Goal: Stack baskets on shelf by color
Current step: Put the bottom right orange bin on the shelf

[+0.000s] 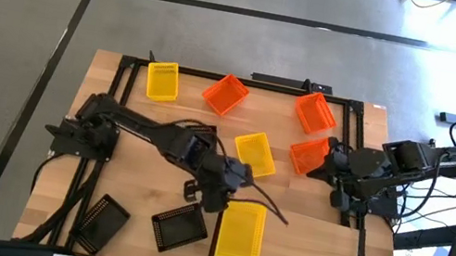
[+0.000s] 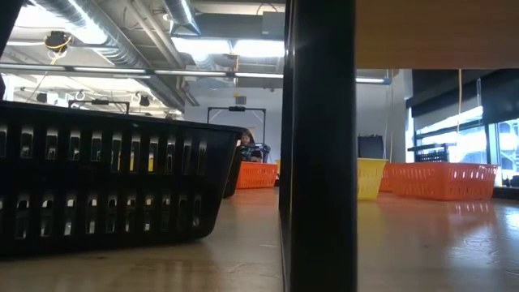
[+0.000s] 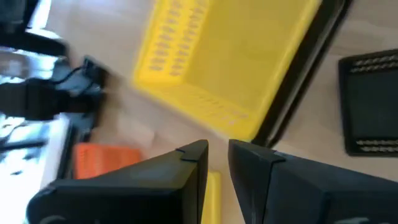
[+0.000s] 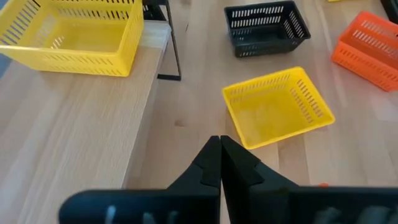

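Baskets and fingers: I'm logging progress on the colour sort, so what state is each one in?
Yellow basket on the shelf: upright, empty.
Yellow basket mid-table: upright, empty.
Far yellow basket: upright, empty.
Three orange baskets: loose on the table.
Three black baskets: on the table.
Left gripper: fingers slightly apart, empty.
Right gripper: fingers shut, empty.

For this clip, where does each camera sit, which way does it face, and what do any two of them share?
High view: above the table, straight down; both arms, left gripper mid-table, right gripper by an orange basket.
Low view: table height, level across; black basket, dark upright; no arm visible.
Left wrist view: past slightly parted fingers onto the yellow basket on the shelf.
Right wrist view: past shut fingers toward the loose yellow basket.
Shared: both wrist views show the yellow basket on the shelf.
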{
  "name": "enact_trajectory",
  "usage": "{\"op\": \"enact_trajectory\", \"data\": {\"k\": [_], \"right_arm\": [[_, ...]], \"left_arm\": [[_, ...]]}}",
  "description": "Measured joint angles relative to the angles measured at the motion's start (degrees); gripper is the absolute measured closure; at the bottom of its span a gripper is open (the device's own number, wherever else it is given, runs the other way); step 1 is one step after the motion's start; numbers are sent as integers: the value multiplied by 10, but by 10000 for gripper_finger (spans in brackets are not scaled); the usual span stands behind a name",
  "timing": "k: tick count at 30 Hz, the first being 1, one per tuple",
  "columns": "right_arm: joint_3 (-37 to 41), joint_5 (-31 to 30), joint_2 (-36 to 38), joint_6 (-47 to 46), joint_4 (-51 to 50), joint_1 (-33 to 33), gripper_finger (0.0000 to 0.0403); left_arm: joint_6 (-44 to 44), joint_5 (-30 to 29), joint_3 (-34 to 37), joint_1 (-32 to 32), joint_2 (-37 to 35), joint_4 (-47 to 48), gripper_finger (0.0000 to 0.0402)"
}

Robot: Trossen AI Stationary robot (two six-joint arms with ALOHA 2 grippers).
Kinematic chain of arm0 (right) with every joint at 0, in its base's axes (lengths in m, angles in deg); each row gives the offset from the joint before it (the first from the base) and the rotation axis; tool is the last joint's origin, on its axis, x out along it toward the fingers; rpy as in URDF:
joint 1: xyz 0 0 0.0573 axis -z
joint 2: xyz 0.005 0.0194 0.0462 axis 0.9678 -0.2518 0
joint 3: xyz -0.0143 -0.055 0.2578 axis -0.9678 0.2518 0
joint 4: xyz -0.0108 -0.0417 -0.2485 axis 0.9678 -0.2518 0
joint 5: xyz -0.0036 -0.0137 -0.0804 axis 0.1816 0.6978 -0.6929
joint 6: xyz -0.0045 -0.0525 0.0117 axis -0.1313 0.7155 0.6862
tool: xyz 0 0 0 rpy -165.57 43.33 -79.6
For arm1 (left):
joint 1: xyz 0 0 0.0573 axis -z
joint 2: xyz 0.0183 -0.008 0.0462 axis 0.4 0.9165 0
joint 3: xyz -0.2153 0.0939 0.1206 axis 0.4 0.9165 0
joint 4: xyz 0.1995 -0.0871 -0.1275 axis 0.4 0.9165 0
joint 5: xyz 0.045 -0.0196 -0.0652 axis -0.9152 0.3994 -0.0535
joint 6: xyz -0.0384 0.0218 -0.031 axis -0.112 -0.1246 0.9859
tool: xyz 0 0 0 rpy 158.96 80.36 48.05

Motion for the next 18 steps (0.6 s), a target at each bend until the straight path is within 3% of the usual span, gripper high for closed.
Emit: {"op": "enact_trajectory", "data": {"k": [4,11,15,18], "right_arm": [[0,-19,5,-47,-7,0,402],[0,-131,15,-251,-88,3,402],[0,-130,14,-409,-145,23,402],[0,-116,11,-470,-174,40,402]], "left_arm": [[46,-38,0,-7,-27,-14,347],[247,-142,0,-47,-82,-20,347],[388,-191,0,-76,-102,-10,347],[486,-208,-1,-105,-111,-1,347]]}}
